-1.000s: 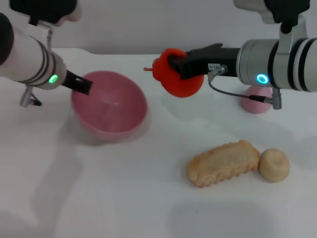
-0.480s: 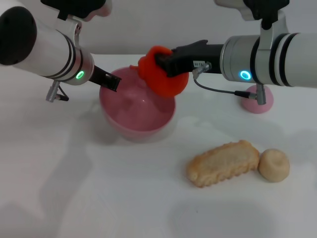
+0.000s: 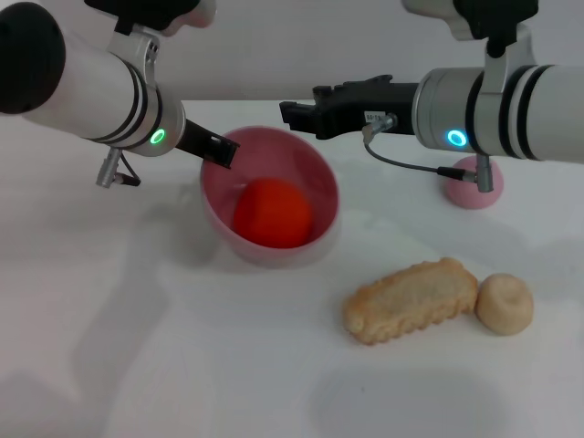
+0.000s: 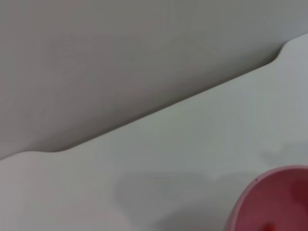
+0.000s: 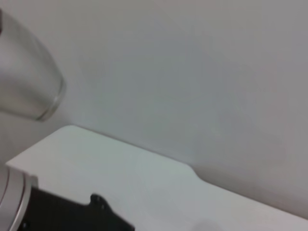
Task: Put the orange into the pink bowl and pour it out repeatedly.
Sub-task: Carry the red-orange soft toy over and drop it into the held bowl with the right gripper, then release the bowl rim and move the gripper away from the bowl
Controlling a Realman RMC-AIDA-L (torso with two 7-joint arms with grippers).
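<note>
The left gripper (image 3: 219,151) is clamped on the far-left rim of the pink bowl (image 3: 319,178), holding the bowl tilted so that its opening faces mostly up. The bowl sits toward the rear centre of the table (image 3: 182,347), its underside at or just above the surface; contact cannot be confirmed. The left wrist view shows only a section of the bowl's rim against bare table.

The orange (image 3: 272,213) lies inside the bowl, resting against the lower inner wall. No finger touches it.

The right gripper (image 3: 297,111) hovers just above the bowl's far rim, empty, with its dark fingers spread and pointing toward the robot's left. It is clear of both bowl and orange.

Toward the right rear edge a small pink ball (image 3: 473,187) sits partly hidden behind the right arm. Near the right front, a bread-shaped toy (image 3: 411,299) lies just beside a beige ball (image 3: 505,304).

Step in hand, by judgement: the placing phase is complete and the right arm's withdrawal is due. The next move calls for the right arm to draw back from the bowl, with the orange staying inside.
</note>
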